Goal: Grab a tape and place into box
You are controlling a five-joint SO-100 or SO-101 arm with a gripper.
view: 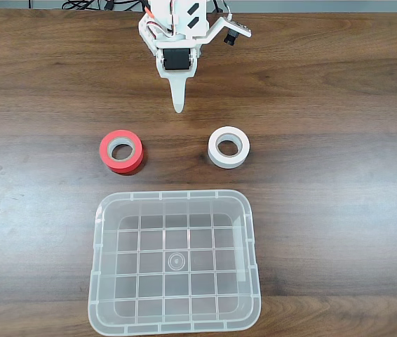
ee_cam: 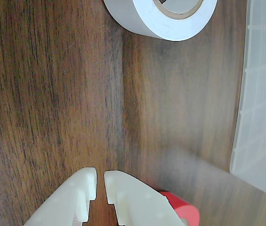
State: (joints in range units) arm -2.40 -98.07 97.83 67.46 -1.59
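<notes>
The grab has not begun: the gripper point(ee_cam: 100, 181) hangs empty near the table's point(view: 339, 77) far edge, fingers fully shut. The white tape point(view: 228, 147) lies mid-table, just beyond the clear box point(view: 100, 232) at the near edge; a red roll point(view: 122, 151) lies alongside. Next, I judge, the fingers must spread and reach the tape. Dark wood grain, evenly lit.

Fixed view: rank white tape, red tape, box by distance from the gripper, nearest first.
From the gripper:
1. white tape, below and to its right in the fixed view.
2. red tape, below and to its left; only marginally farther, nearly too close to call.
3. box, clearly farthest, at the bottom edge.
</notes>
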